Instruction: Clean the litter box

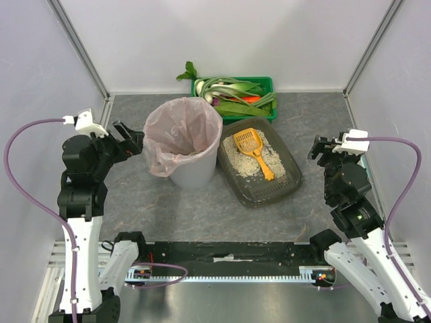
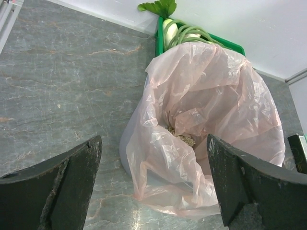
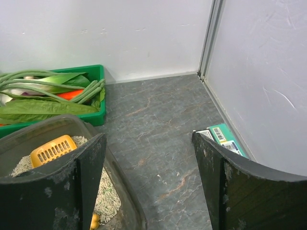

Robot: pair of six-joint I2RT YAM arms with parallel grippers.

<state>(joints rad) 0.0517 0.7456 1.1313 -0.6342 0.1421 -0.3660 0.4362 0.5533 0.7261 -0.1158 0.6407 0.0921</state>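
Left fingers wide open, empty, facing bin, likely to steady it. Right fingers wide open, empty, beside litter box, well right of bin. Scoop lies in litter, handle near-right, probably for right-arm pickup.

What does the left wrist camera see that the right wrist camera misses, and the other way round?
Only the left wrist view: the bin with its pink liner, some litter at its bottom. Only the right wrist view: the yellow scoop lying in the litter box, and a green barcoded pack by the wall. Both: the green crate of vegetables and the grey table.
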